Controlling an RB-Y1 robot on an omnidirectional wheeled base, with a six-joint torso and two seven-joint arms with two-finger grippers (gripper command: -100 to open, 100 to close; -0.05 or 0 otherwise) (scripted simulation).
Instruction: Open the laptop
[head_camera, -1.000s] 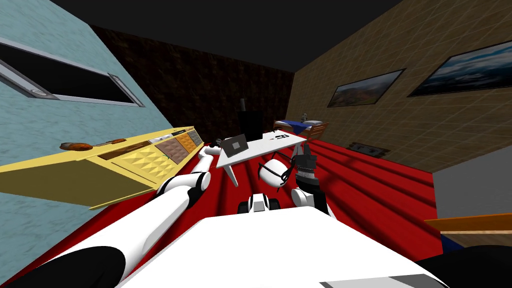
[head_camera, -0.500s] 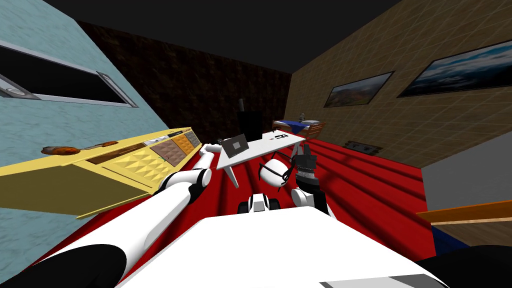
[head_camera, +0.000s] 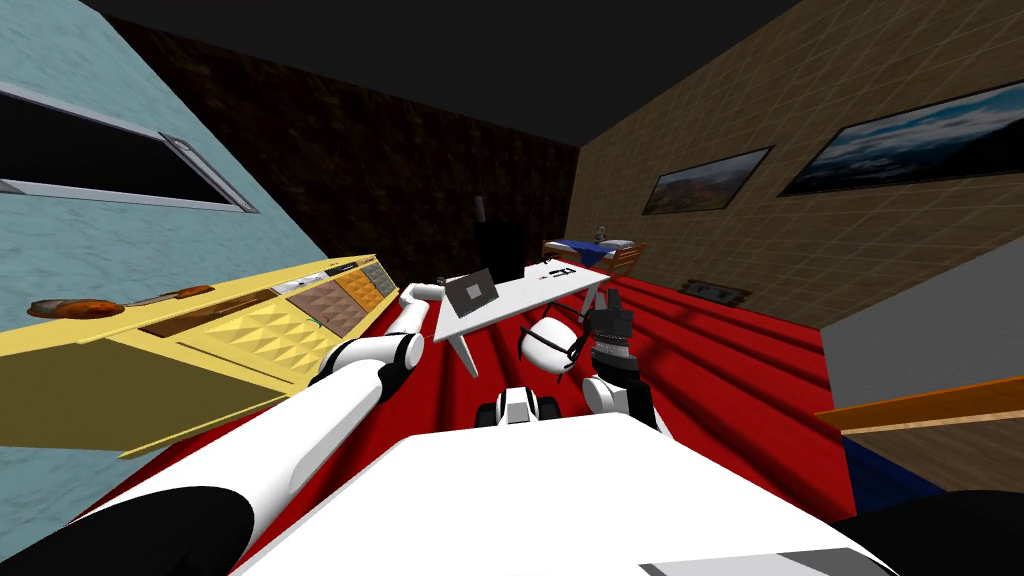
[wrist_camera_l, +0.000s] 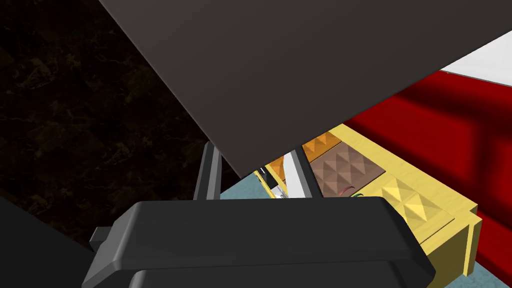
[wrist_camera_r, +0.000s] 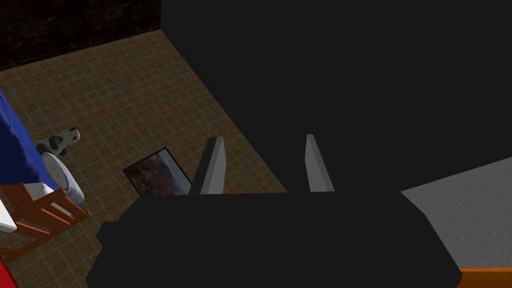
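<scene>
The laptop (head_camera: 472, 291) stands on the near-left end of a white table (head_camera: 535, 292), its dark grey lid raised partway and its back turned to me. My left arm reaches past the table's left side to the laptop's far edge. In the left wrist view a corner of the dark lid (wrist_camera_l: 310, 75) lies across the left gripper (wrist_camera_l: 252, 150) and covers both fingertips (wrist_camera_l: 211, 170); the fingers stand apart. To the right of the table my right gripper (head_camera: 608, 300) points upward, open with nothing between its fingers (wrist_camera_r: 215, 165).
A long yellow cabinet (head_camera: 250, 330) runs along the left wall, close to my left arm. Red carpet (head_camera: 720, 350) covers the floor. Small dark items (head_camera: 560, 272) lie on the table's far end. A bed (head_camera: 590, 248) stands at the back.
The whole head view has swung, so the cabinet slides left and down: my own turn. My left hand sits in about the same place beside the laptop. The lid's angle looks the same.
</scene>
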